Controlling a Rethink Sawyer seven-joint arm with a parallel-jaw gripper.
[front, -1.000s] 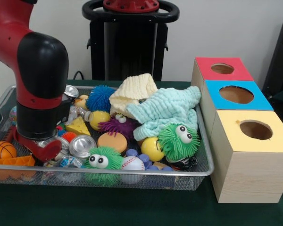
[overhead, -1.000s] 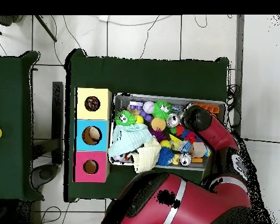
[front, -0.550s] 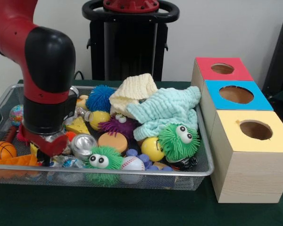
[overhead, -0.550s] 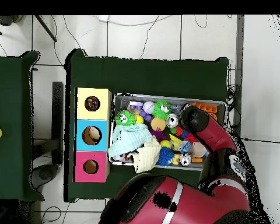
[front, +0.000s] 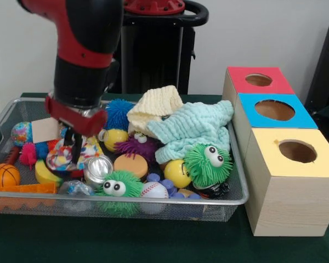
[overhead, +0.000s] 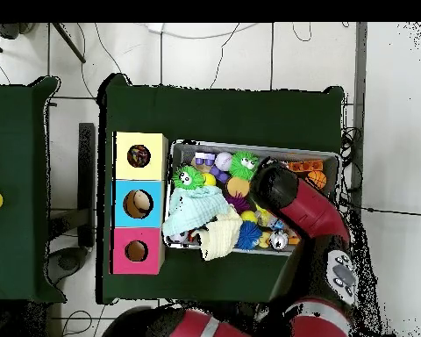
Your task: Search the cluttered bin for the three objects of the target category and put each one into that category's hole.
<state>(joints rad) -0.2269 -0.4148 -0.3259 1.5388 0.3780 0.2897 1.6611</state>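
a: what has your hand (front: 72, 149) got?

b: my hand is closed on a speckled, multicoloured soft toy (front: 62, 157), still low in the left part of the wire bin (front: 237, 193). i must still lift it clear of the pile so nothing snags.

a: is that the target kind?

b: i can't tell which category is wanted. the holes are in the red box (front: 257, 80), blue box (front: 274, 110) and yellow box (front: 296, 152), on the worktop just beside the bin's other end.

a: what's in the way?

b: right under me sit a silver tin (front: 96, 169) and a banana (front: 45, 174); toward the boxes, the mint cloth (front: 194, 129), cream cloth (front: 154, 106) and green fuzzy toy (front: 208, 163) heap high, so i'd judge i must lift over them.
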